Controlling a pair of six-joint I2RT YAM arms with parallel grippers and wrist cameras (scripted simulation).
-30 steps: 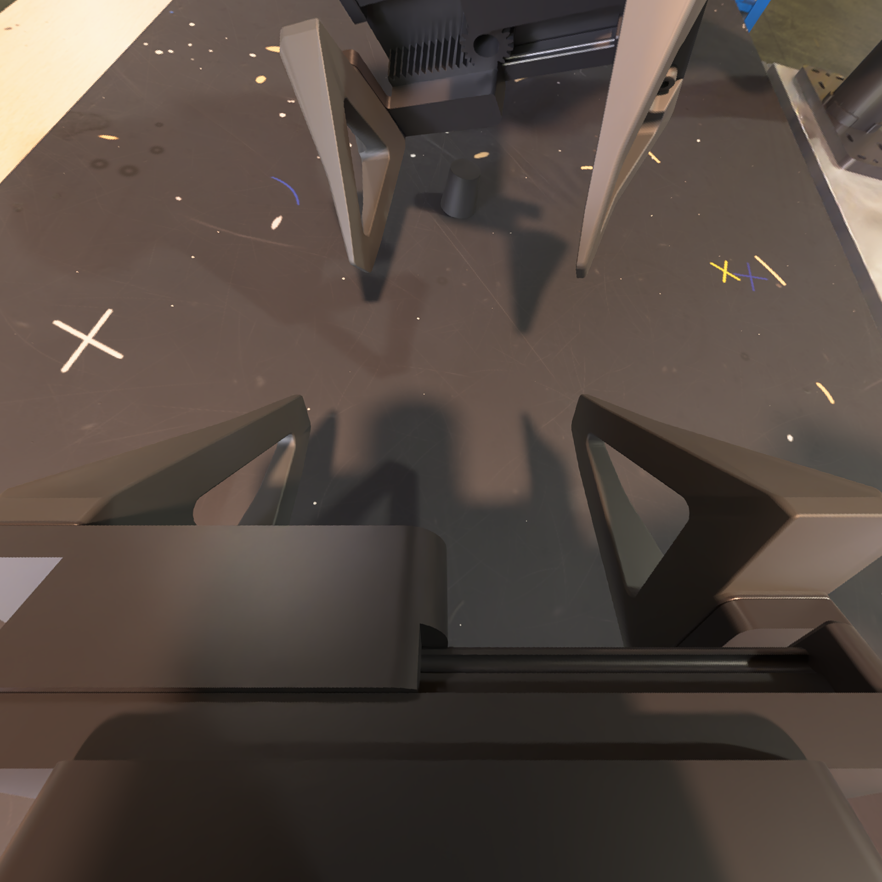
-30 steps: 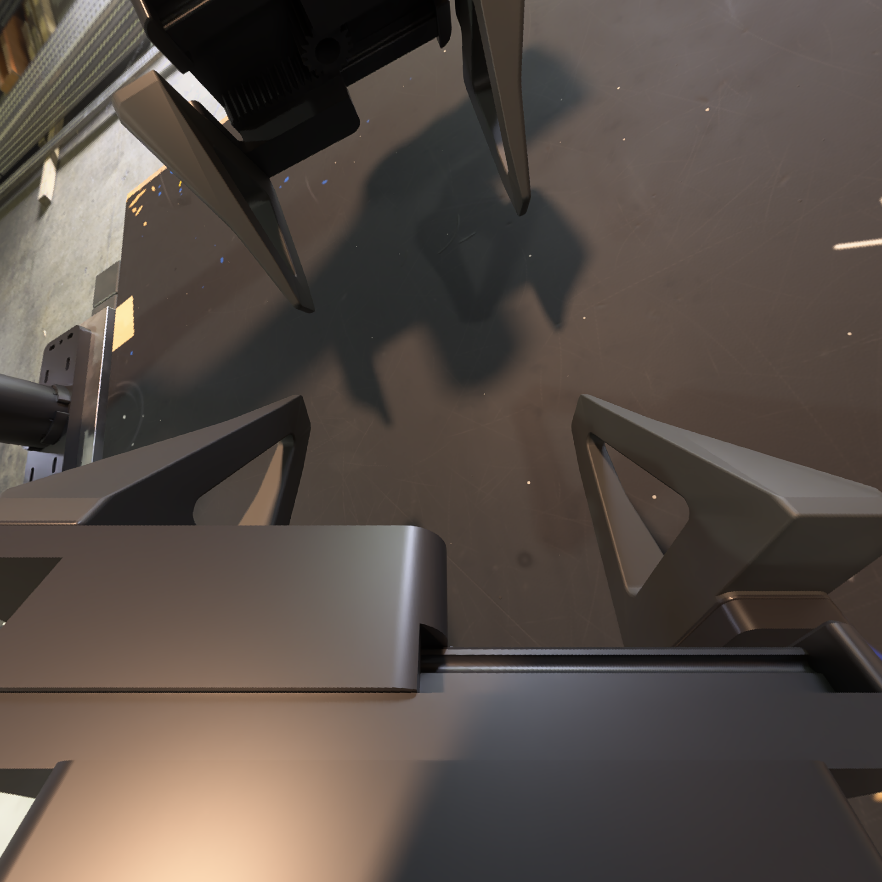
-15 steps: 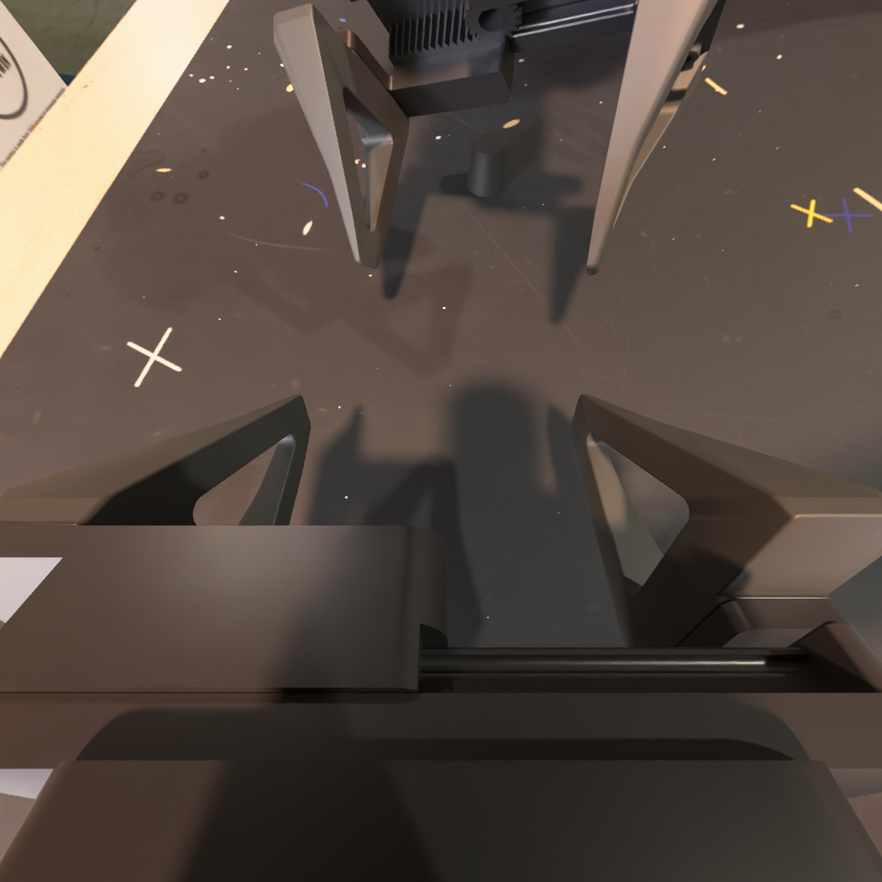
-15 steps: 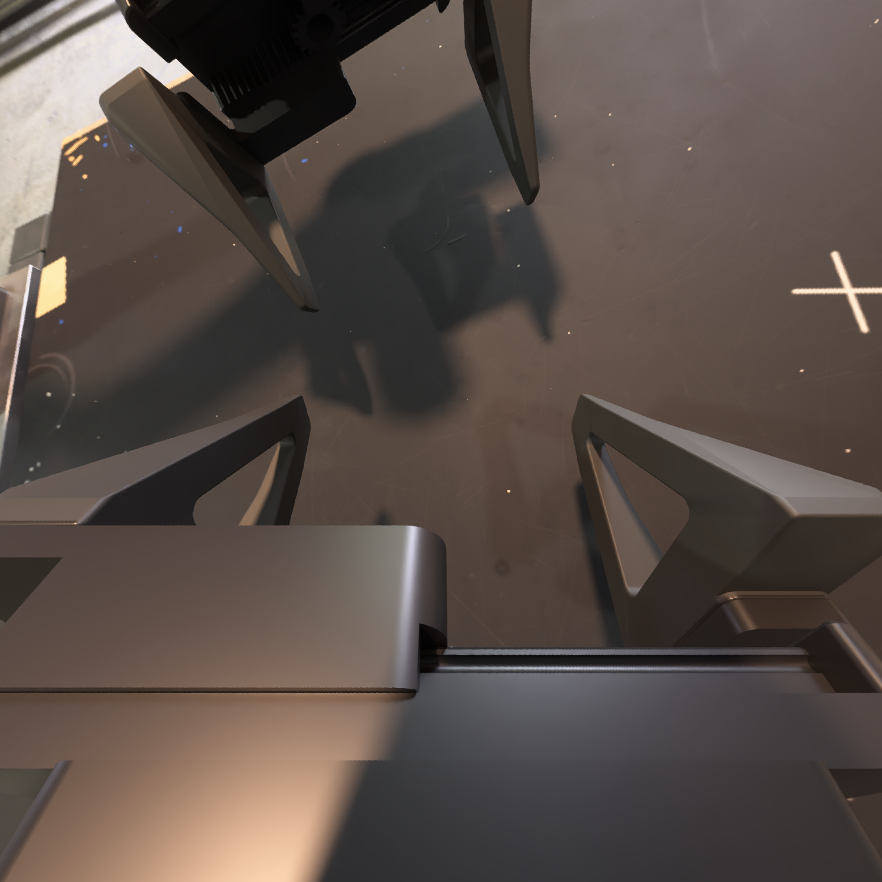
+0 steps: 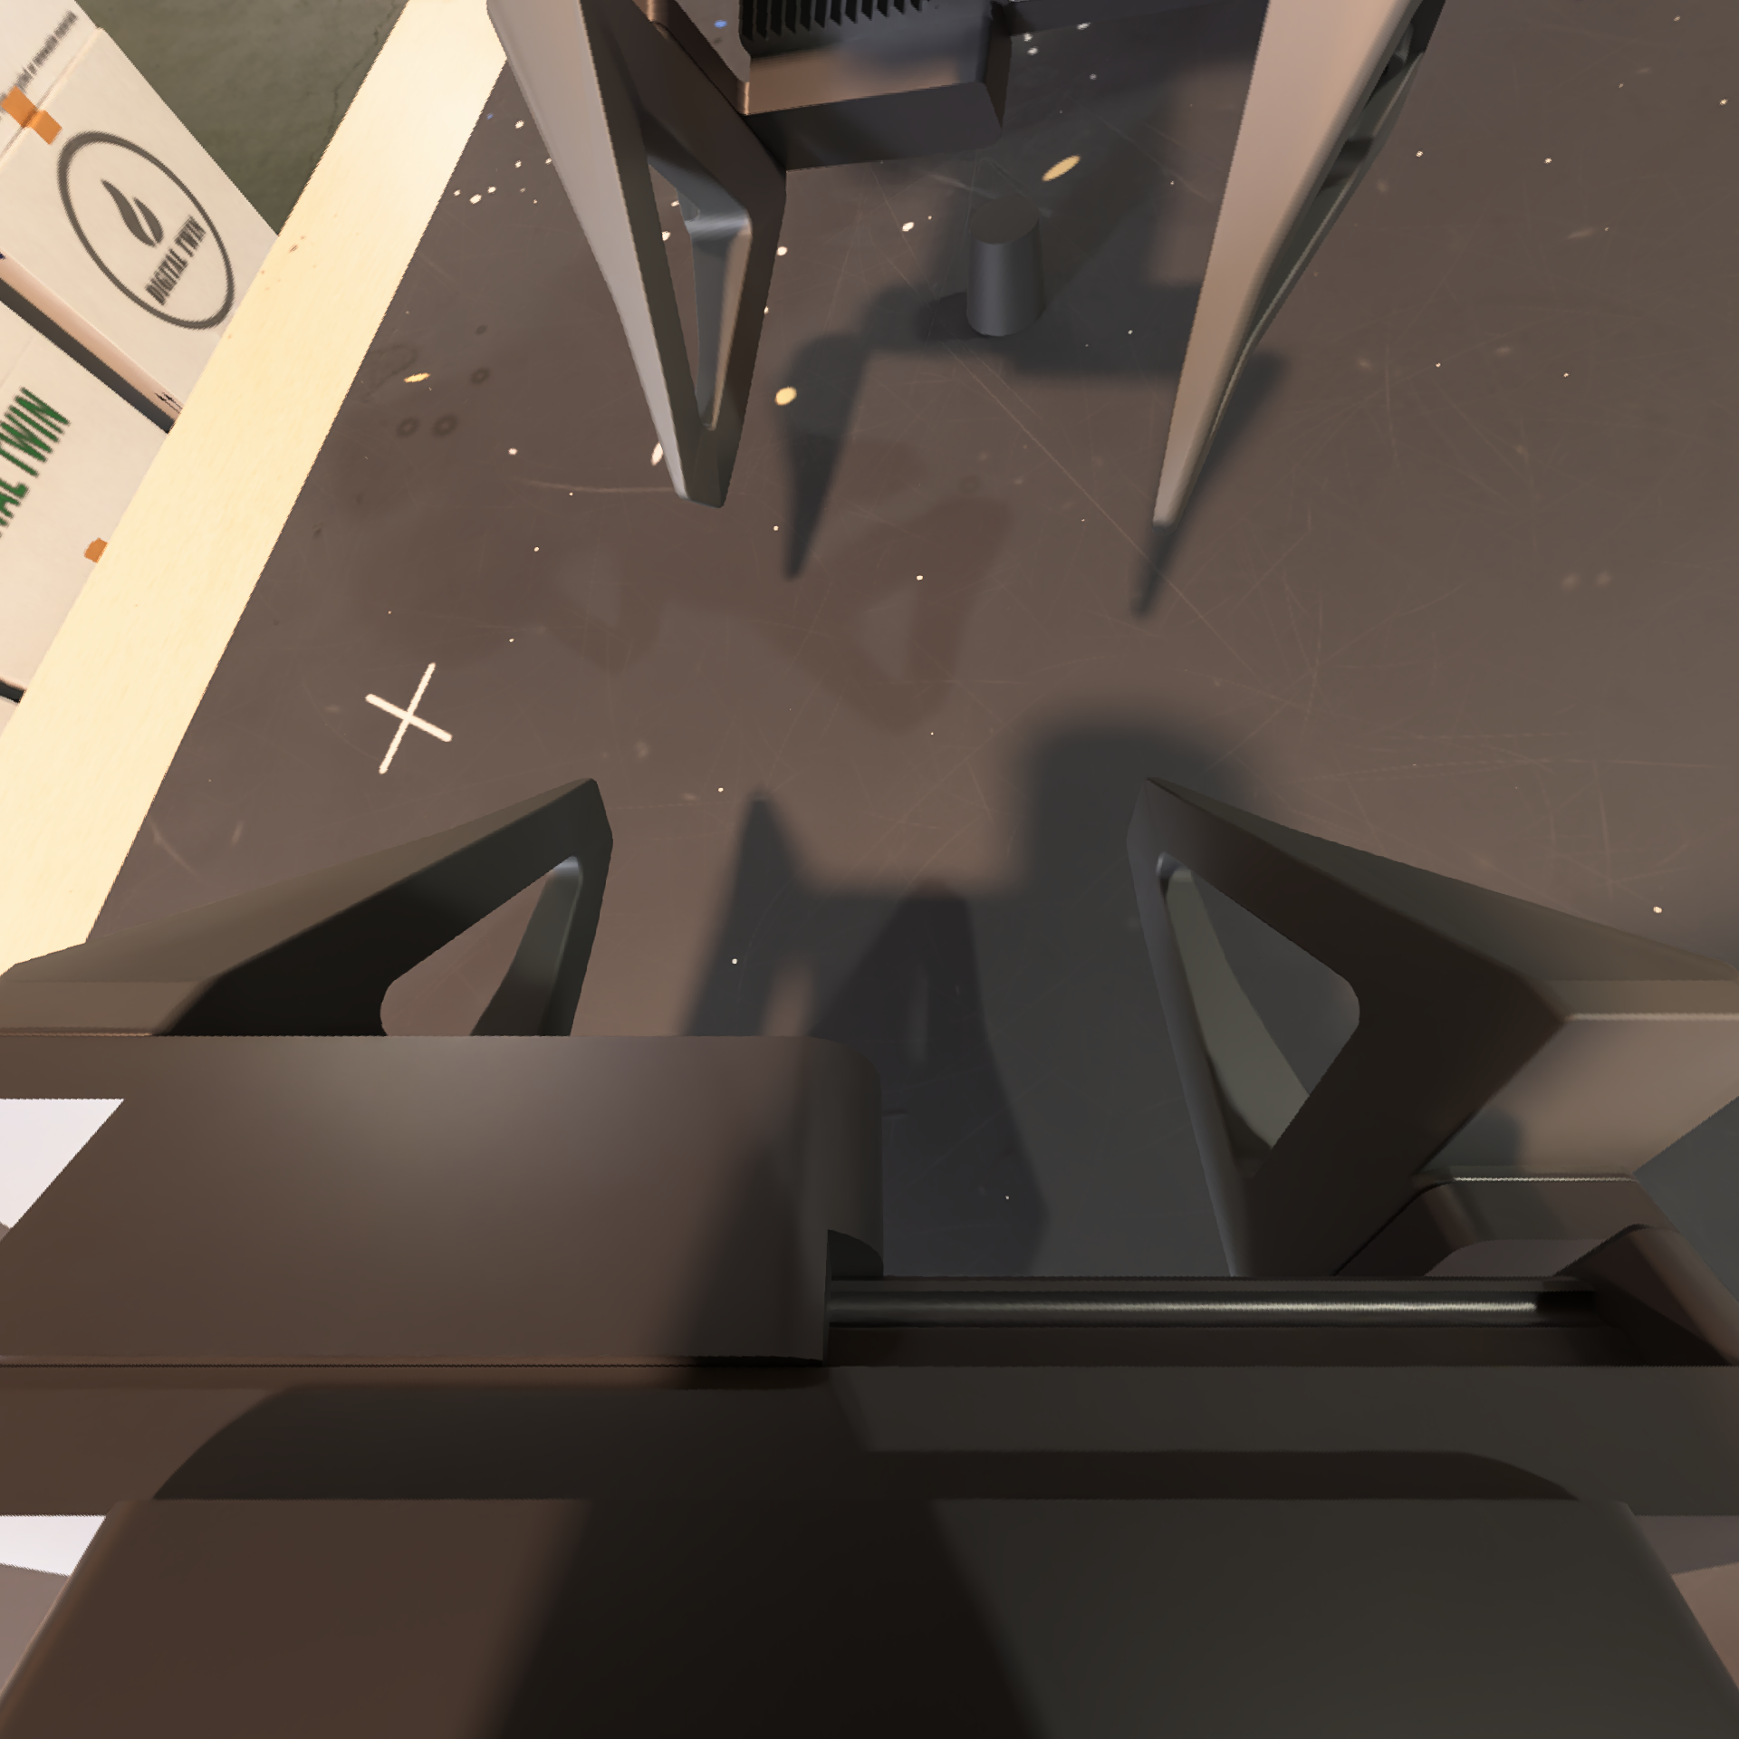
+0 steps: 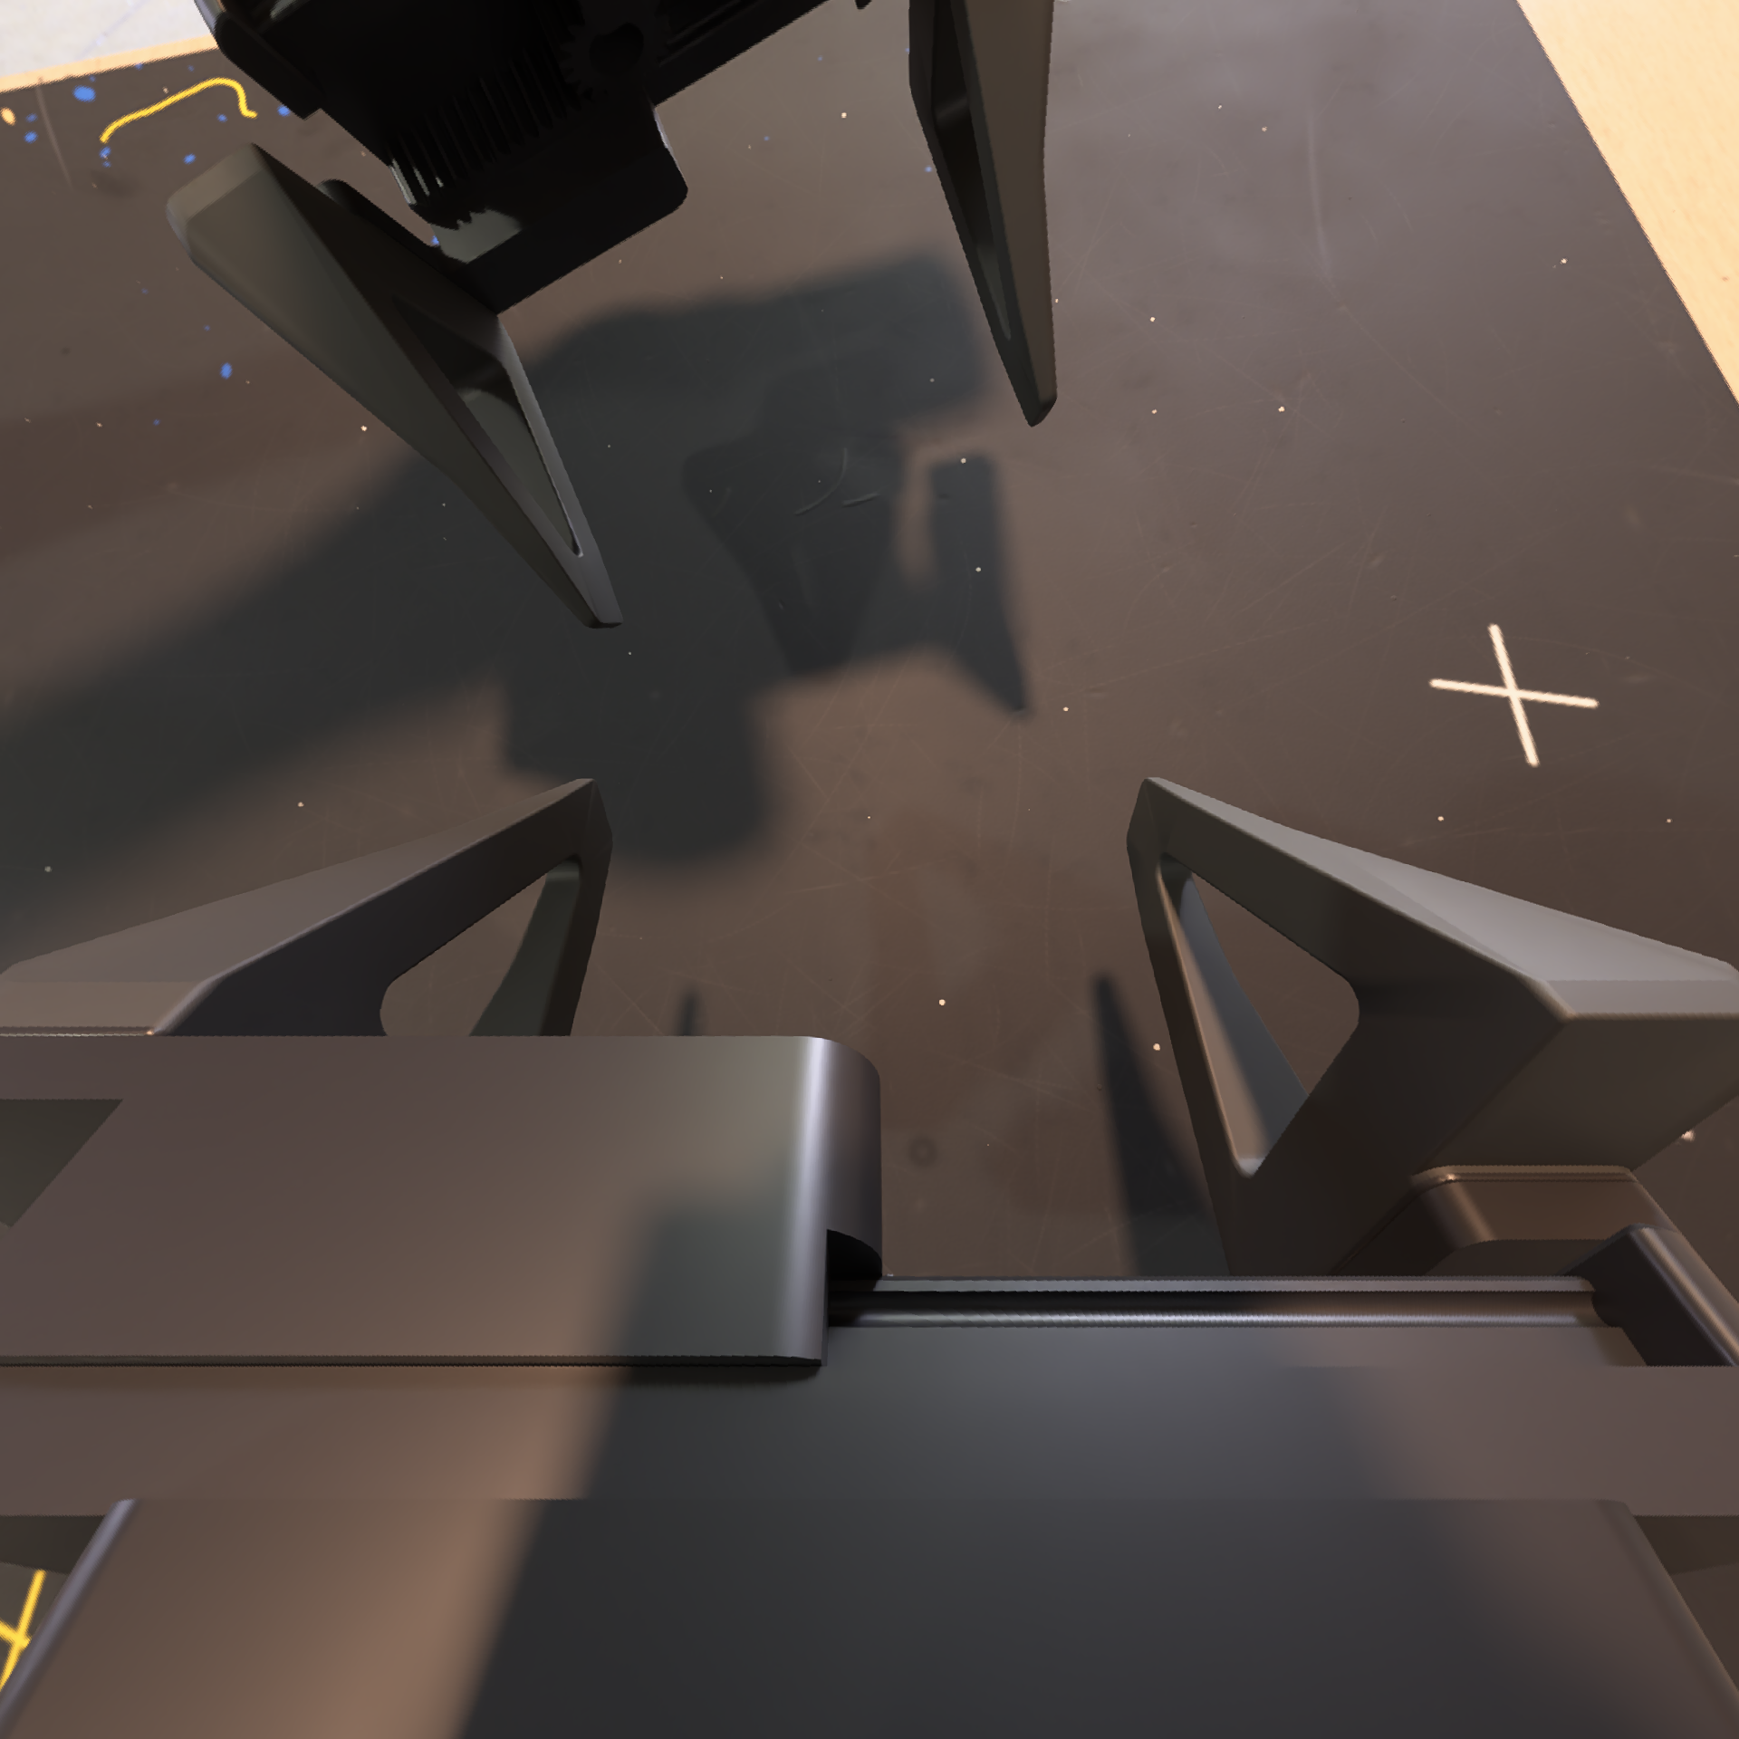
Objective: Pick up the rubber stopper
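The rubber stopper [image 5: 1005, 282] is a small dark grey tapered plug. It stands upright on the dark table top [image 5: 1411, 659], at the top of the left wrist view. My left gripper [image 5: 868, 790] is open and empty, well short of the stopper. My right gripper [image 5: 932, 508] faces it, open and empty, and hangs above the table. The stopper shows between and beyond the right gripper's fingers. In the right wrist view my right gripper [image 6: 868, 790] is open over bare table, and the left gripper [image 6: 819, 518] shows opposite. The stopper is not seen there.
A pale wooden strip [image 5: 235, 423] edges the table at left, with white cardboard boxes [image 5: 94, 282] beyond it. A white cross mark [image 5: 409, 717] lies left of my left gripper and also shows in the right wrist view [image 6: 1515, 696]. The wooden edge shows at top right [image 6: 1675, 188].
In the left wrist view the table edge, the boxes and the cross have slid in from the left, and the stopper has shifted right. In the right wrist view the cross has come into view. Both grippers stay open.
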